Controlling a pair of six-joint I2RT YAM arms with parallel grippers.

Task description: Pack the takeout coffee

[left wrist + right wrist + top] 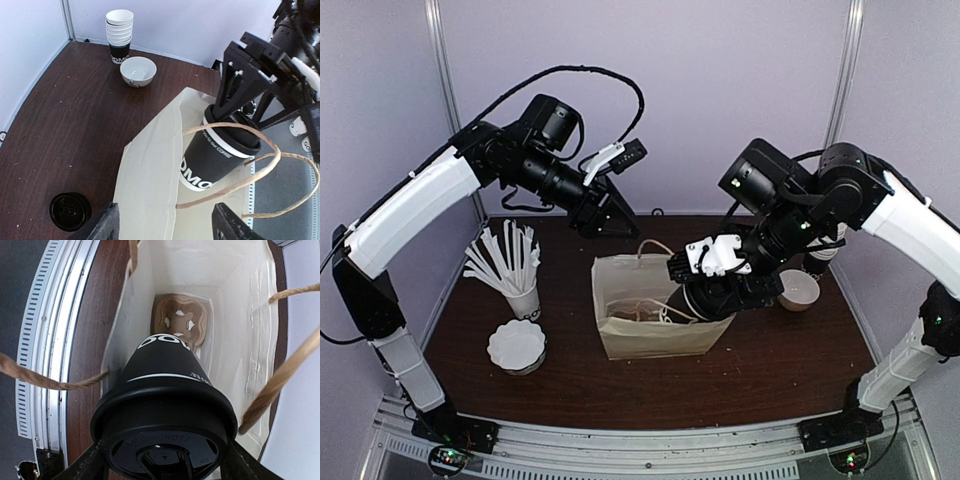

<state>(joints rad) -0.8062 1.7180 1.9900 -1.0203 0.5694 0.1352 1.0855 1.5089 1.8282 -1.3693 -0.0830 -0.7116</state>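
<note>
The takeout coffee (165, 390), a dark paper cup with a black domed lid, hangs tilted in the mouth of the pale paper bag (640, 335). My right gripper (165, 460) is shut on it just above the lid rim, one finger on each side. From the left wrist view the cup (220, 155) leans between the bag's twine handles, partly inside the bag (150, 170). My left gripper (167, 220) hovers open above the bag's back edge with nothing between its fingers; from above it (603, 215) is behind the bag. A brown cardboard cup carrier (180, 320) lies on the bag's floor.
A white cup of straws (520, 295) and a white fluted stack (516, 345) stand left of the bag. To the bag's right are a white bowl (138, 71) and a stack of lidless cups (120, 35). A loose black lid (70, 211) lies behind the bag.
</note>
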